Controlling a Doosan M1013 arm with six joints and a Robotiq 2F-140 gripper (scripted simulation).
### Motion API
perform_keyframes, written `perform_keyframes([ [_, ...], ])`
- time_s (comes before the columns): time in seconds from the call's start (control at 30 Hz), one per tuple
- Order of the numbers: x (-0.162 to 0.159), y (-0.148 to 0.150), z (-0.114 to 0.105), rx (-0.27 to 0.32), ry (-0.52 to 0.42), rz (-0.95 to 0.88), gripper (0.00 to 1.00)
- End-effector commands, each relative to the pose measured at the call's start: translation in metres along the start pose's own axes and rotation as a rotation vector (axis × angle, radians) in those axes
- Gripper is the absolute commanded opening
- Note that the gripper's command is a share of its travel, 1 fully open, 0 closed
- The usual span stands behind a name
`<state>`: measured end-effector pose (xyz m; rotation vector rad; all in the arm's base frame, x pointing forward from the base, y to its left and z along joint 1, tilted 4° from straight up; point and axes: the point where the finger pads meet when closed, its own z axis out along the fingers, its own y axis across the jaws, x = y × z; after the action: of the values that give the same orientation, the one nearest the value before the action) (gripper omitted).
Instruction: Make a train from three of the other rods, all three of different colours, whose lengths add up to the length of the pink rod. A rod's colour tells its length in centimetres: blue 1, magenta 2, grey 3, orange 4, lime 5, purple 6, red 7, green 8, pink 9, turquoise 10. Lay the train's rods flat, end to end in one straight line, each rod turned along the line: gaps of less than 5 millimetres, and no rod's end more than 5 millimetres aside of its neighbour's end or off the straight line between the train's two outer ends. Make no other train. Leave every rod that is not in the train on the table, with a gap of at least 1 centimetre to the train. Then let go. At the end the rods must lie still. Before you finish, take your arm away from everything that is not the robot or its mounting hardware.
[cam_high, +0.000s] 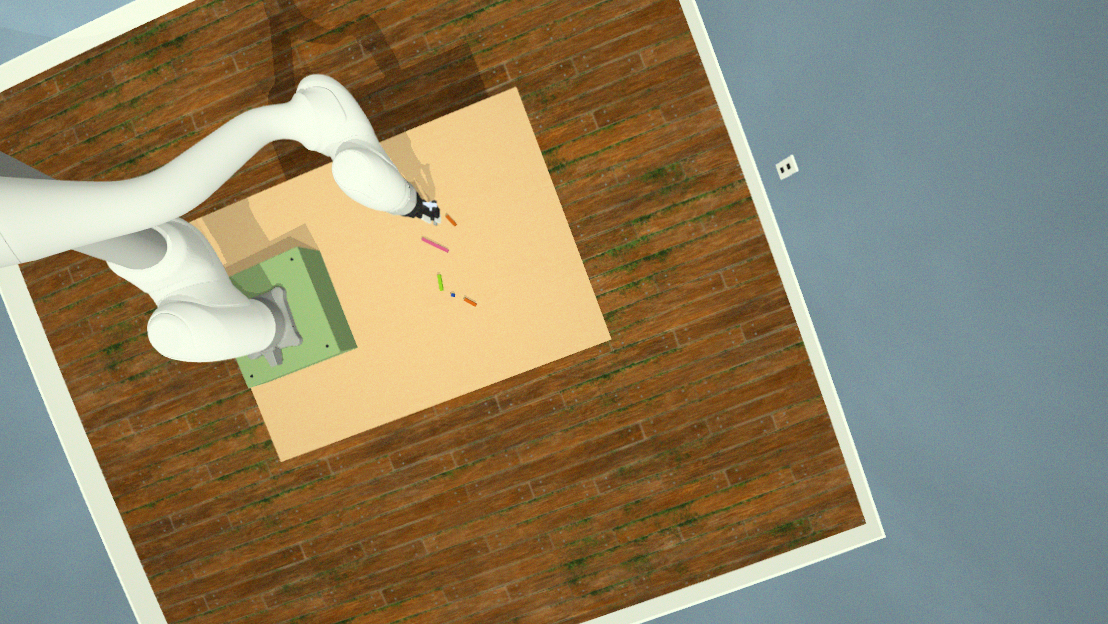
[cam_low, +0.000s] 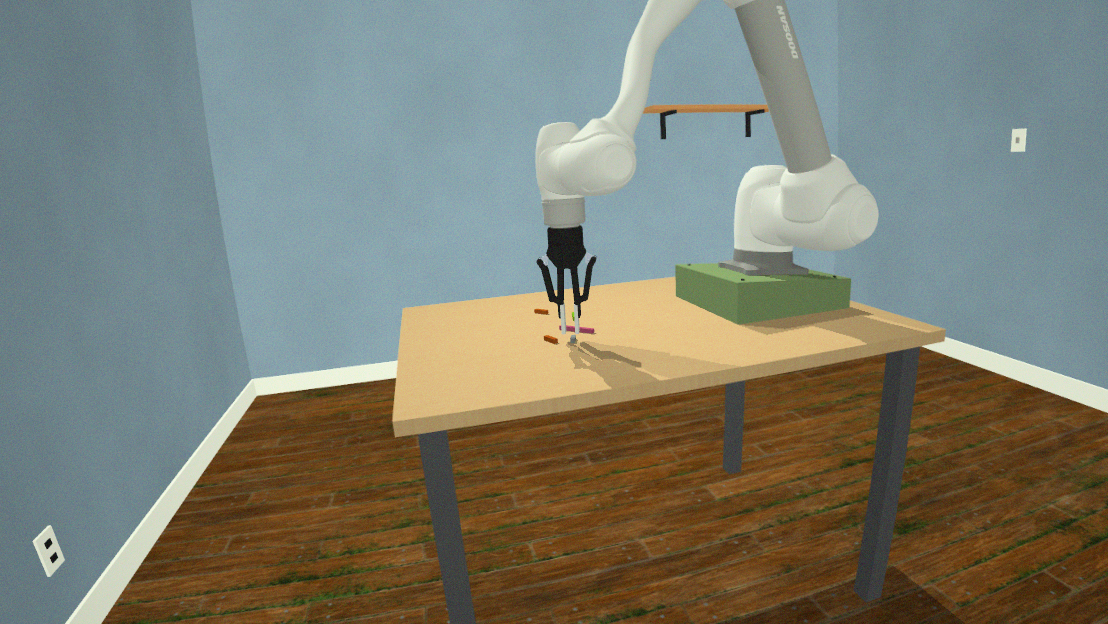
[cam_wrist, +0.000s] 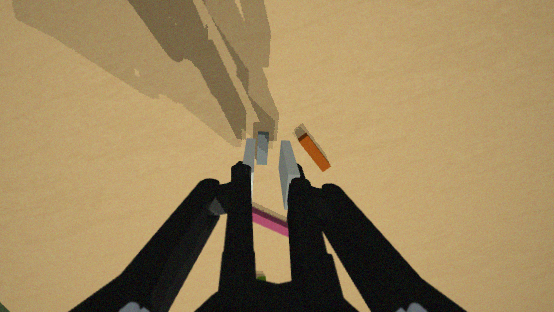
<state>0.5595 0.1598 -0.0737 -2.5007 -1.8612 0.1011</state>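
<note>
My gripper points down at the table, its fingertips a narrow gap apart and low over the top; it also shows in the overhead view and the side view. A short grey rod lies on the table between the fingertips, close to the left one and clear of the right one; I see no grip on it. An orange rod lies just to the right of the fingers. The pink rod lies behind the gripper. Further off lie a lime rod, a blue rod and a second orange rod.
The green robot base stands on the table's left part in the overhead view. The table's edges are far from the rods.
</note>
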Motion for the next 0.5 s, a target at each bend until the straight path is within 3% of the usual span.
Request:
perform_keyframes([
  [0.0,-0.0009,-0.0073,0.0025,0.003,-0.006,-0.002,0.15],
  [0.47,-0.0014,-0.0098,0.0025,0.003,-0.006,-0.002,0.15],
])
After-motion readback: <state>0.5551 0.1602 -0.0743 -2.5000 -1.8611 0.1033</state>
